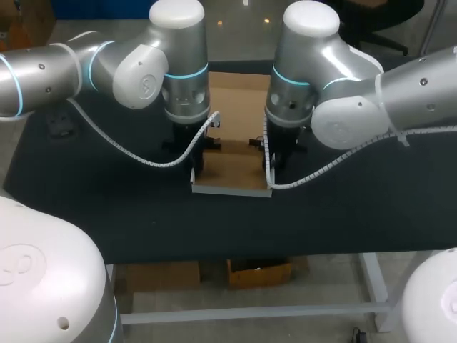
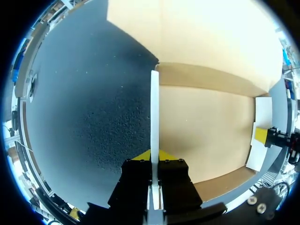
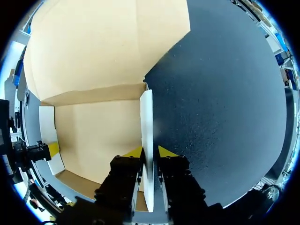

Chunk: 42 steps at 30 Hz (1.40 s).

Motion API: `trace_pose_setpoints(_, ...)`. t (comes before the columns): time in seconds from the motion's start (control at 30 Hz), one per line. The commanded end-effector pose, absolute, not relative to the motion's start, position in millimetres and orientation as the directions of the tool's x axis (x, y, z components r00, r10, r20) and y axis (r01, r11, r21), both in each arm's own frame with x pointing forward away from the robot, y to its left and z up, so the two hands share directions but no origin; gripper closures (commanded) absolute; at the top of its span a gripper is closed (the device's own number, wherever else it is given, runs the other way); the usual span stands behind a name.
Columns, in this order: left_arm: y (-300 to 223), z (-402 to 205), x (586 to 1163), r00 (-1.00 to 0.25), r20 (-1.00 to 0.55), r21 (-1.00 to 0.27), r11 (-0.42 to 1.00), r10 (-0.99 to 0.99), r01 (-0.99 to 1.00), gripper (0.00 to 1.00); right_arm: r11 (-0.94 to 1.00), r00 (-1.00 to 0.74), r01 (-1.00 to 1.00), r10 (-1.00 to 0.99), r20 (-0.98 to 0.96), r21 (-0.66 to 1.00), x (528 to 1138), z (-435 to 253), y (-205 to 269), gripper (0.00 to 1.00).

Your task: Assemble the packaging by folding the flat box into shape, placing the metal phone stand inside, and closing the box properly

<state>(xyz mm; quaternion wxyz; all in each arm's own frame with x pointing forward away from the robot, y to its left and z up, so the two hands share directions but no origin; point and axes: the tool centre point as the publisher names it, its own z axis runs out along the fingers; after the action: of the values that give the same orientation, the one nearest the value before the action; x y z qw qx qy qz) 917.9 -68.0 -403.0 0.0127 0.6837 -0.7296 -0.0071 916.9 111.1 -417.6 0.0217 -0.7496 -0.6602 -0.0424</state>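
Note:
A brown cardboard box lies on the black table with its lid flap spread out behind it and its white-edged side walls standing up. My left gripper points down over the left wall and is shut on it, the yellow tips pressed against both faces. My right gripper straddles the right wall; its fingertips stand slightly apart, with a thin gap on the outer side. Each wrist view shows the other gripper across the box floor. No phone stand is in view.
Black table surface runs out to both sides of the box and toward the front edge. The box's front wall is a low white strip. Both arms' cables hang close to the box.

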Motion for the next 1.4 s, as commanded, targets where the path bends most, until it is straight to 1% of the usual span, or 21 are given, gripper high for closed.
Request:
trace_pose_setpoints(0.03,-68,-402,918,-0.065,0.004,0.027,0.065,-0.998,-0.998,1.00,-0.141,0.140,0.990,0.989,0.040,0.019,923,-421,117,0.88)
trace_pose_setpoints(0.4,-68,-402,918,-0.065,0.004,0.027,0.065,-0.998,-0.998,1.00,-0.198,0.199,0.980,0.979,-0.051,0.038,927,-428,116,0.89)
trace_pose_setpoints(0.57,-68,-402,918,-0.065,0.004,0.027,0.065,-0.998,-0.998,1.00,-0.215,0.219,0.975,0.973,-0.076,0.054,928,-428,115,0.92)
trace_pose_setpoints(0.73,-68,-402,918,-0.065,0.004,0.027,0.065,-0.998,-0.998,1.00,-0.167,0.171,0.984,0.983,-0.062,0.055,928,-427,113,0.89)
trace_pose_setpoints(1.07,-68,-402,918,-0.065,0.004,0.027,0.065,-0.998,-0.998,1.00,-0.070,0.070,0.997,0.997,0.016,0.031,927,-428,107,0.89)
trace_pose_setpoints(1.4,-68,-402,918,-0.065,0.004,0.027,0.065,-0.998,-0.998,1.00,-0.048,0.047,0.998,0.998,0.031,0.030,926,-422,105,0.89)
